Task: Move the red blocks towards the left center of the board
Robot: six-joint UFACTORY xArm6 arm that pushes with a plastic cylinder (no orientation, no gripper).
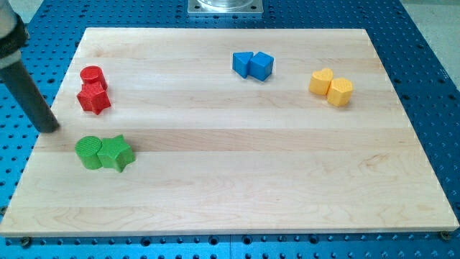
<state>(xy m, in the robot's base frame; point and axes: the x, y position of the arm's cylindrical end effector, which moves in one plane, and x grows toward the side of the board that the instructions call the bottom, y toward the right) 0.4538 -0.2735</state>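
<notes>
A red cylinder point(93, 75) and a red star-shaped block point(94, 97) touch each other near the board's left edge, in its upper half. My tip point(50, 128) is at the board's left edge, below and to the left of the red star, apart from it. It is above and to the left of the green blocks.
A green cylinder point(89, 152) and a green star point(116, 152) touch at the lower left. Two blue blocks point(252, 65) sit at top centre. Two yellow blocks point(331, 87) sit at the upper right. The wooden board point(237, 187) lies on a blue perforated table.
</notes>
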